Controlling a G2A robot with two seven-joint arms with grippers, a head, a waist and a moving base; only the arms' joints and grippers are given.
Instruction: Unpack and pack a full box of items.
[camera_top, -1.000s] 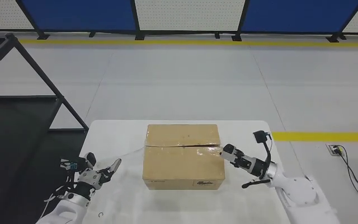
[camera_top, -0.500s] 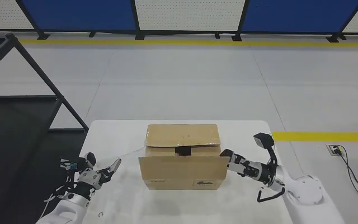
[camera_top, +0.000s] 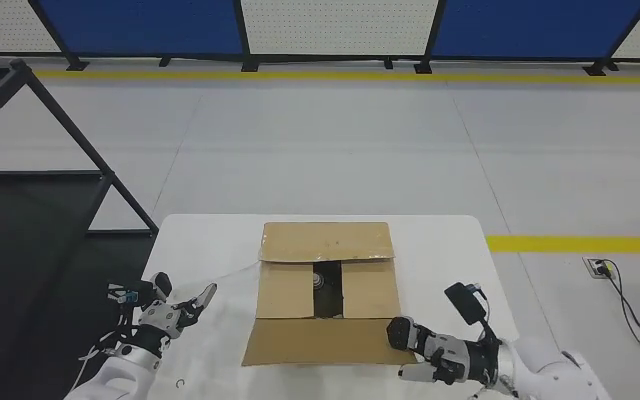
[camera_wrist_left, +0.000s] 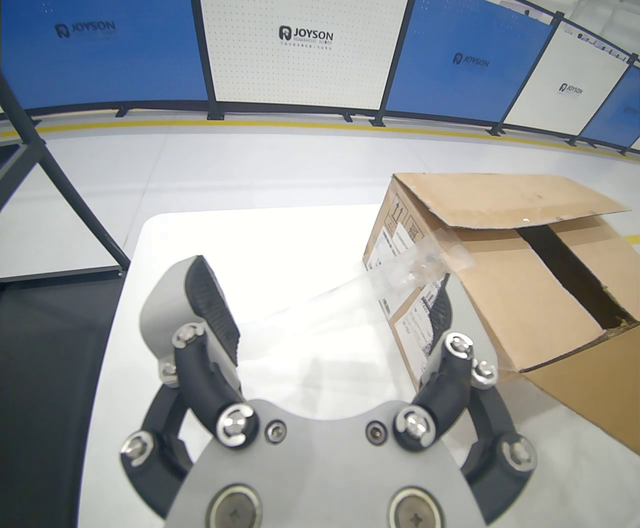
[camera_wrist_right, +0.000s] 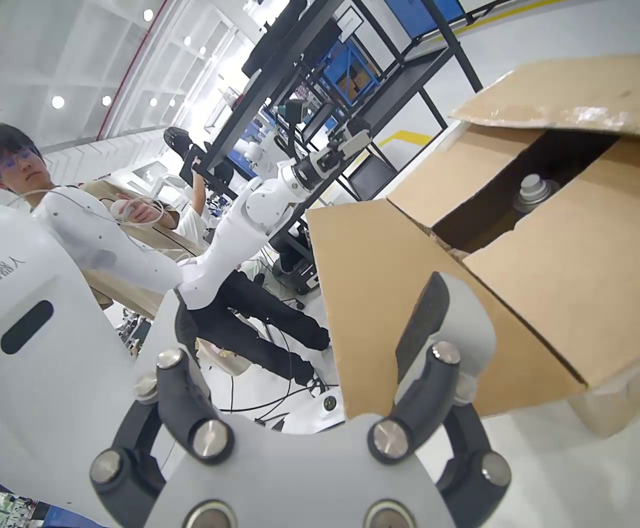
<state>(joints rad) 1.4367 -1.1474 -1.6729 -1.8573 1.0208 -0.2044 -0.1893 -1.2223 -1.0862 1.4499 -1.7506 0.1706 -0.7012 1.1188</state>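
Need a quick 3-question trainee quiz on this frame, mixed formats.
1. True or false: the near flap of the box lies folded out toward the robot.
2. The left end effector is: A) open, beside the box; B) shut on a flap; C) inside the box.
3. Which end effector is at the near flap's corner?
Key: 1 true; 2 A; 3 the right end effector.
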